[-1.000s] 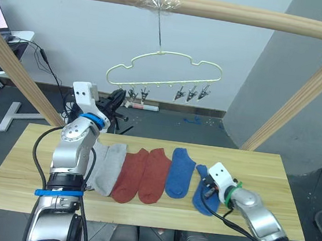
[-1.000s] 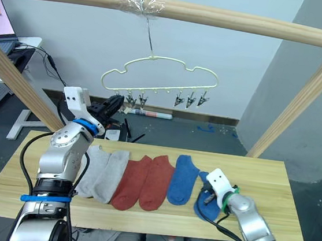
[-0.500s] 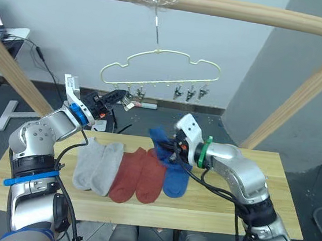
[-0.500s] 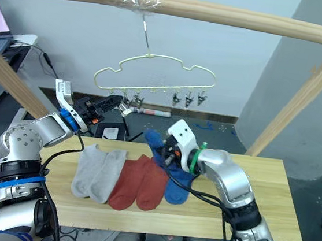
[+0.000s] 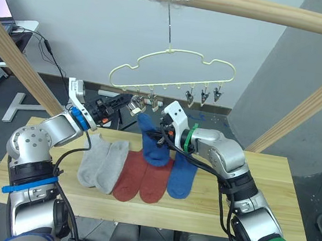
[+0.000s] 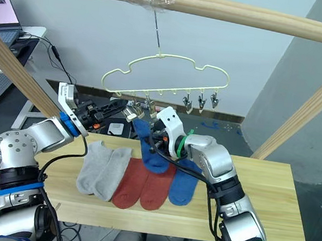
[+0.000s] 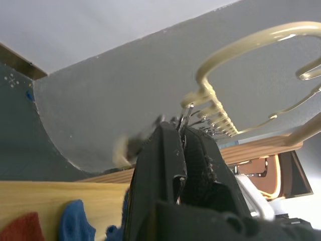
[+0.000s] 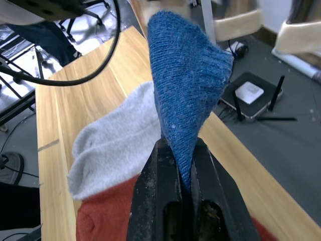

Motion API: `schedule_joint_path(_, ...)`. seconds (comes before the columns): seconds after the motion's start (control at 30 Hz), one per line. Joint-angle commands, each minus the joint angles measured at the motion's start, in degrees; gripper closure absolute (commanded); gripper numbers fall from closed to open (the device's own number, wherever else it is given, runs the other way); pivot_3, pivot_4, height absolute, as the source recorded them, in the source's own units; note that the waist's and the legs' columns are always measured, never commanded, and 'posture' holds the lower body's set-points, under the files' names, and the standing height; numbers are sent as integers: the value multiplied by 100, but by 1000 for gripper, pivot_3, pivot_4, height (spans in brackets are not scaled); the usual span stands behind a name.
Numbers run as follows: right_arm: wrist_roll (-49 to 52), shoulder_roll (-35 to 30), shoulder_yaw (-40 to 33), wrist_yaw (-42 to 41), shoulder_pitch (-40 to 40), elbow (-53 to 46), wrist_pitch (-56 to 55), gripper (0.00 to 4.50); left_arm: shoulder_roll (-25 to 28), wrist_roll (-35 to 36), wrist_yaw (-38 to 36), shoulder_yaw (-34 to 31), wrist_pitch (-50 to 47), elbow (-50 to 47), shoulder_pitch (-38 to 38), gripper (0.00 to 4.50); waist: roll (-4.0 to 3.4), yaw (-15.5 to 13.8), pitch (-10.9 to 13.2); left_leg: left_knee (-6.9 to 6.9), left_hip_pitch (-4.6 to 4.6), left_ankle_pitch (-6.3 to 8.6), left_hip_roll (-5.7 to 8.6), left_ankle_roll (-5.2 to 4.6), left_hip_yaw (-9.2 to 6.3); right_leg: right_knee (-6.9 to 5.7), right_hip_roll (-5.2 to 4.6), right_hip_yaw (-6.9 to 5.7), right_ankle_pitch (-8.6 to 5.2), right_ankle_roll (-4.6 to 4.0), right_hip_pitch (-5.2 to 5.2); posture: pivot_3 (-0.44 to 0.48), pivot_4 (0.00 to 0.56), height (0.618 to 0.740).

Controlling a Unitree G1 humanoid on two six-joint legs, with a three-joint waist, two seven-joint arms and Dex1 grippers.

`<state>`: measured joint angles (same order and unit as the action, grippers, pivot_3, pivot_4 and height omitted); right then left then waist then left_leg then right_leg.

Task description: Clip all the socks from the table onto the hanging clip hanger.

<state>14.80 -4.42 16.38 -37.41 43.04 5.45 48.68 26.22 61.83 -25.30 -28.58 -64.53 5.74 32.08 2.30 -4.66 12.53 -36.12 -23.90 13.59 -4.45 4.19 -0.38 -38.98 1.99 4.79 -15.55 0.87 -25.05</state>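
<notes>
The pale yellow clip hanger [image 5: 173, 64] hangs from the top pole. My left gripper [image 5: 125, 101] reaches up to its leftmost clips and is shut on one metal clip [image 7: 184, 111]. My right gripper [image 5: 160, 135] is shut on a blue sock [image 5: 152, 140] and holds it up just below those clips. The sock's upper edge [image 8: 188, 60] stands above the fingers. On the table [image 5: 245, 194] lie two grey socks [image 5: 104, 162], two rust red socks [image 5: 143, 178] and another blue sock [image 5: 182, 175], side by side.
Round wooden frame poles cross overhead [image 5: 266, 11] and slant down at the left [image 5: 17, 57] and right [image 5: 301, 113]. Three free clips [image 5: 203, 94] hang at the hanger's right end. Cables and a small router [image 8: 249, 92] lie on the floor behind the table.
My right gripper picked the blue sock off the table's right side and carried it up and left to the hanger. My left gripper reached to the left clips and shut on one.
</notes>
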Motion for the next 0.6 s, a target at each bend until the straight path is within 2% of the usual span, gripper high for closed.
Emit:
schedule_joint_path(0.03,124,121,-81,-86,269,-54,-170,4462,87,203,-23,-80,17,-275,39,4500,0,1,0,0,0,-1,0,1,-2,-2,0,-2,0,0,-1,301,209,740)
schedule_joint_path(0.5,159,206,-112,-67,387,-4,-177,4462,220,72,-369,194,211,-435,-121,4500,0,-5,0,2,-24,-20,-2,32,-74,-5,-1,-74,-1,-4,1,301,206,740)
schedule_joint_path(0.57,164,221,-124,-58,387,2,-167,4500,232,73,-379,196,231,-412,-136,3799,0,-6,0,1,-24,-21,-2,34,-78,-6,-1,-78,-1,-4,3,301,206,740)
schedule_joint_path(0.6,164,233,-106,-64,369,-2,-170,4500,241,88,-396,189,228,-412,-143,3593,0,-6,0,1,-25,-22,-2,34,-79,-6,-1,-79,-1,-4,4,301,206,740)
